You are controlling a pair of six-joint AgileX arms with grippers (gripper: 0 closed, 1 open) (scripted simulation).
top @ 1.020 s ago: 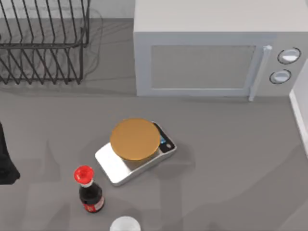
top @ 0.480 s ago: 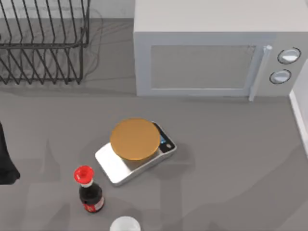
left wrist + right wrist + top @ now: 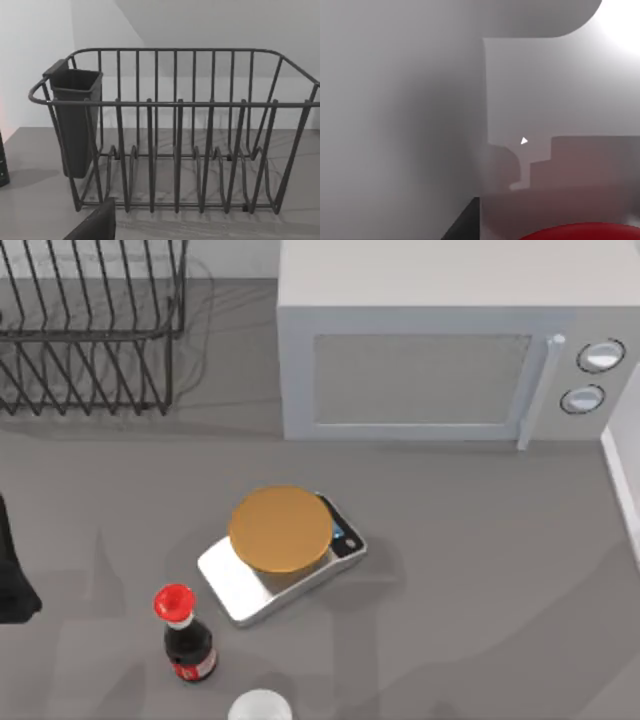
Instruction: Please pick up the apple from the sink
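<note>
Filling the near edge of the right wrist view, the apple [image 3: 580, 232]; gripper state impossible to tell.

A dark wire dish rack [image 3: 175, 145] stands upright on the grey counter [image 3: 30, 200], seen from the side. Its top rail runs round in a loop with rounded corners, and thin vertical bars drop from it to a base of curved wire dividers. A dark, box-shaped cutlery holder [image 3: 75, 120] hangs at one end of the rack, against the bars, its open mouth level with the top rail. A pale wall rises behind the rack. A dark angular part [image 3: 95, 225] juts in at the near edge, just in front of the rack's base.
</note>
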